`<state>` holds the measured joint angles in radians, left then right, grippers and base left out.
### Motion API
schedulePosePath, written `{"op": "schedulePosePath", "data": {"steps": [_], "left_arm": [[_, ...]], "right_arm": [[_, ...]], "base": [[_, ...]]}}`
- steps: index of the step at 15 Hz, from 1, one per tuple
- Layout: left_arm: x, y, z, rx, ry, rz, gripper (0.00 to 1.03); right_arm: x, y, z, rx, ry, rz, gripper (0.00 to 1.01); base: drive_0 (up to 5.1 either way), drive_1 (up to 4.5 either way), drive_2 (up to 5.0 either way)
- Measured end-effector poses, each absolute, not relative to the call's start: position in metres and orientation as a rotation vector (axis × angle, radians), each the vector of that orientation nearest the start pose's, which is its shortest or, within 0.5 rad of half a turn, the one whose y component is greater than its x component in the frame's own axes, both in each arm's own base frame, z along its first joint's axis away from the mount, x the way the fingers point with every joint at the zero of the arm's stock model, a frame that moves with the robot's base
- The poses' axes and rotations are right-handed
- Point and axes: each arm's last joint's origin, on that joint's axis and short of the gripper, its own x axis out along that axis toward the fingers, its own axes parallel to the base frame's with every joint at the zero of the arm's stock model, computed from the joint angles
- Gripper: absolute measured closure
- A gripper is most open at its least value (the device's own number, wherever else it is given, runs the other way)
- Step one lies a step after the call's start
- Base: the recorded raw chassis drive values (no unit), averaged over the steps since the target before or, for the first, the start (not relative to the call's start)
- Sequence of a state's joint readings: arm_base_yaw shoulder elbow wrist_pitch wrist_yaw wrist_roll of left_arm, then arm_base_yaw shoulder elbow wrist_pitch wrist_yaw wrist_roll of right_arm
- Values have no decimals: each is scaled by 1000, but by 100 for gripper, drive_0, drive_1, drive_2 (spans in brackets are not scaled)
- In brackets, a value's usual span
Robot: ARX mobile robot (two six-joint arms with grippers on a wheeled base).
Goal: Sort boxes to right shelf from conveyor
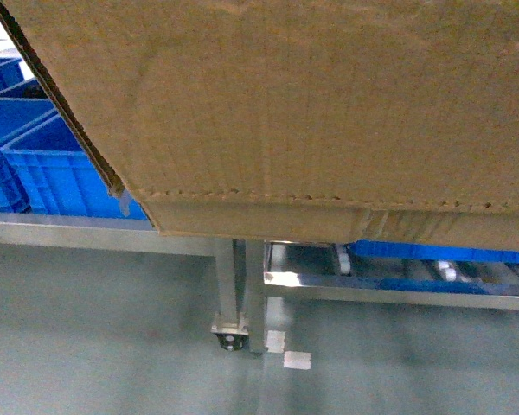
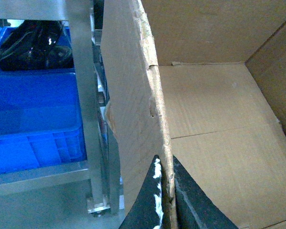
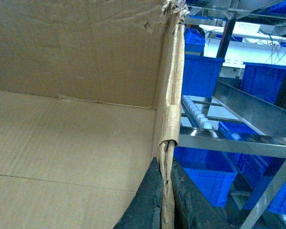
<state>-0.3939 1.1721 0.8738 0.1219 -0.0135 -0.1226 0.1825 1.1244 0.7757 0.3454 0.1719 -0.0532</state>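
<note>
Box (image 1: pixel 311 104) is hanging in the air between the two arms, filling the upper part of the head view, tilted so its bottom fold is facing the camera. Left tool (image 2: pixel 164 200) is pinching the box's left wall — one dark finger outside, one inside, the torn cardboard edge squeezed between them. Right tool (image 3: pixel 166 200) is doing the same on the right wall, its fingers closed tight on the ragged edge. Both arms are sharing the load equally; neither is nearer.

Shelf (image 1: pixel 398 290) is lying beyond and below the box, toward the right — its steel rail and white rollers are showing just under the box's lower edge, with blue crates (image 1: pixel 60 173) on the rack at far left. Box's long axis is running left to right, roughly along the shelf front. Judging from this, the coming move is calling for carrying the box forward and rightward, then lowering it level onto the shelf, both tools staying clamped.
</note>
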Motion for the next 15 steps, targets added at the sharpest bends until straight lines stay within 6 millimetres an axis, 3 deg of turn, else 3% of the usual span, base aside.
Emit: {"op": "schedulePosePath", "data": {"steps": [15], "left_arm": [[243,-102,316,-86,191,-375,101]], "right_arm": [[249,40,315,-53,-3,3,99]], "base": [[0,0,0]]}}
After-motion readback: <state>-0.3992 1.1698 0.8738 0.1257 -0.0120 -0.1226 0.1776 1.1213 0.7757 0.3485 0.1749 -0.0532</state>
